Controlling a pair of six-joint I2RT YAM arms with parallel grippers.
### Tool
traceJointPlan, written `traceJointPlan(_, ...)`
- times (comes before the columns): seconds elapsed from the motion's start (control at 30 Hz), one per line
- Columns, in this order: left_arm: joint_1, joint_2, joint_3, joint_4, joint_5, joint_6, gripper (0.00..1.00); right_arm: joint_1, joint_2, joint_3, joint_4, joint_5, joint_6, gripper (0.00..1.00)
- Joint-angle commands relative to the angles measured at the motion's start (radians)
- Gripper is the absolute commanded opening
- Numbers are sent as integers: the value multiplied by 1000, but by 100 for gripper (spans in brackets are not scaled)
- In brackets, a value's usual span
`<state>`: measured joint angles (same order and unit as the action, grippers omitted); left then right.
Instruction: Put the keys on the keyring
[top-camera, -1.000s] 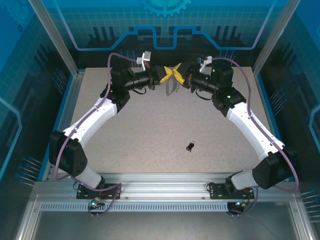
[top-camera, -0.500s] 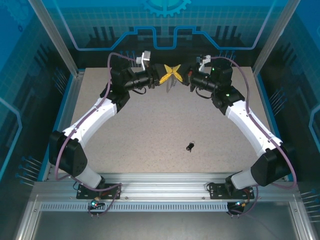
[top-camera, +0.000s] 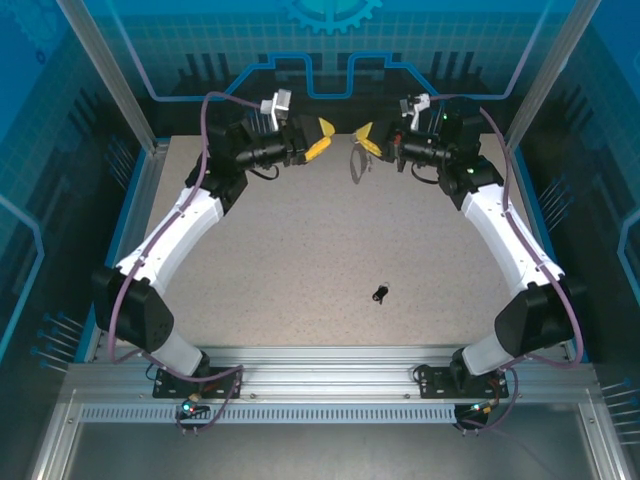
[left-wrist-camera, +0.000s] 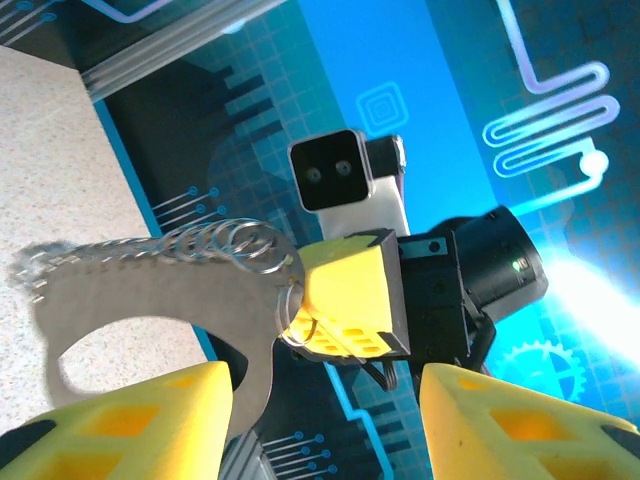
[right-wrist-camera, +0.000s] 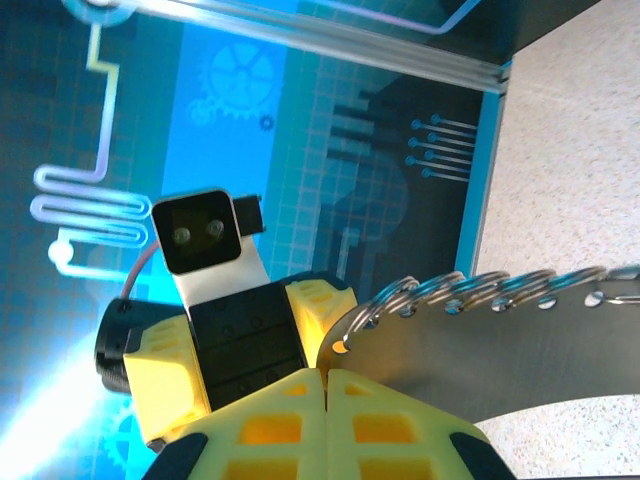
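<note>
Over the far part of the table (top-camera: 300, 250), the right end effector (top-camera: 366, 141) is closed on one end of the keyring (top-camera: 355, 163), which hangs from its fingers (the ring-fringed edge shows in both wrist views). The left end effector (top-camera: 322, 136) faces it, just beside the loop, with its fingers apart and gripping nothing. The keys (top-camera: 380, 292) lie on the table, well apart from both end effectors, toward the near side.
</note>
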<state>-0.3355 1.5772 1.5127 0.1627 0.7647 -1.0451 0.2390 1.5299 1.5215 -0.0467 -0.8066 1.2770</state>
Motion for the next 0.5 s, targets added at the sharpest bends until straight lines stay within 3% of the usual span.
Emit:
traceJointPlan(0.0, 6, 25, 43, -18, 70, 41, 53, -9, 21, 61, -16, -109, -59, 0)
traceJointPlan(0.47, -6, 60, 34, 101, 68, -37, 49, 22, 92, 91, 89, -171, 12, 0)
